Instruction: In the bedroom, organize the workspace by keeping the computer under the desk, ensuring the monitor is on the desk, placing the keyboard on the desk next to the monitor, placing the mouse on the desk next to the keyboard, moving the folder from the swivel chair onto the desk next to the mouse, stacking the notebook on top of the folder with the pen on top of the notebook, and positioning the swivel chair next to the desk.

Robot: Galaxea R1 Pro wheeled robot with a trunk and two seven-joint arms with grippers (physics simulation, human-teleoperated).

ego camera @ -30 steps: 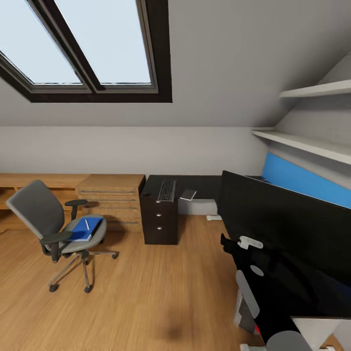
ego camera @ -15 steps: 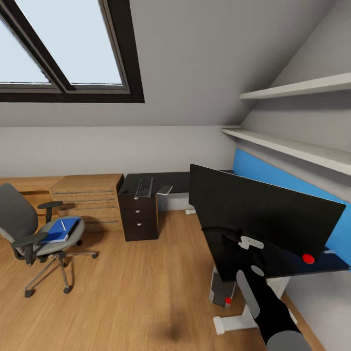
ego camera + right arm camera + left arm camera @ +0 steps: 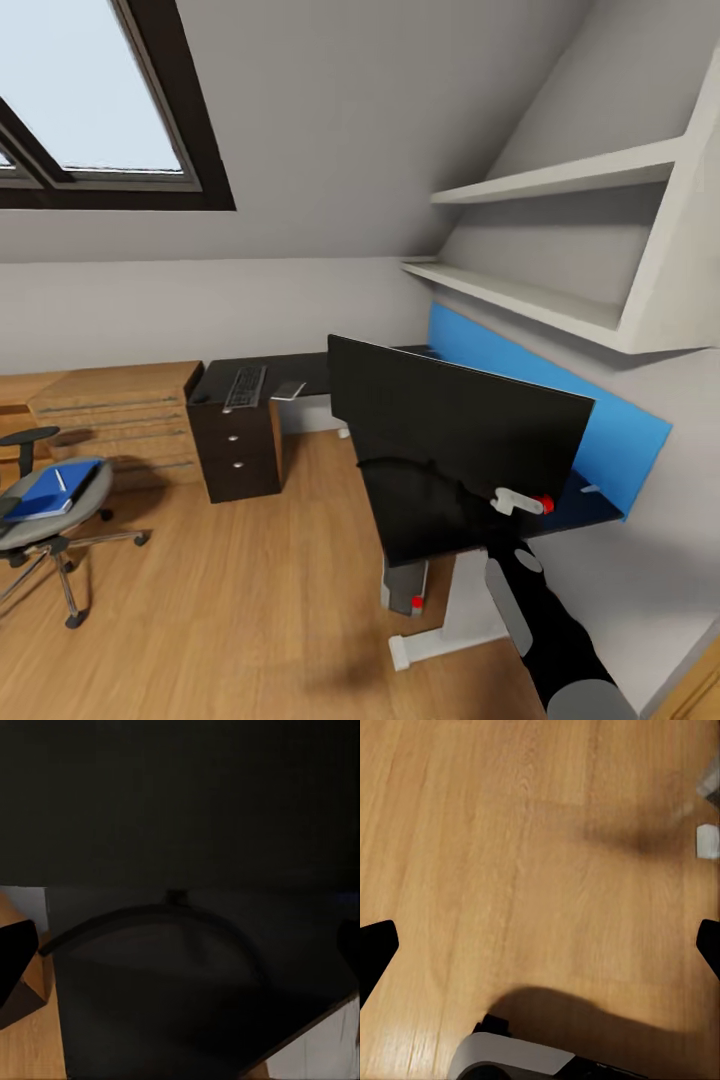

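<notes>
The monitor [image 3: 455, 440] is standing on the desk [image 3: 300, 368] above the computer [image 3: 404, 588], the keyboard [image 3: 245, 386] lying far off, while the folder [image 3: 40, 490] is waiting on the swivel chair [image 3: 45, 520]; both grippers are hanging wide open, empty.

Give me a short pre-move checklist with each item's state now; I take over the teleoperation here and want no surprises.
1. Monitor on the desk: ok.
2. Computer under the desk: ok.
3. Keyboard next to the monitor: not ok, it lies on the far desk section above the drawer unit.
4. Folder on the desk: not ok, it lies on the swivel chair.
5. Left hand free: ok, open over bare floor.
6. Right hand free: ok, open; it faces the monitor's stand.
</notes>
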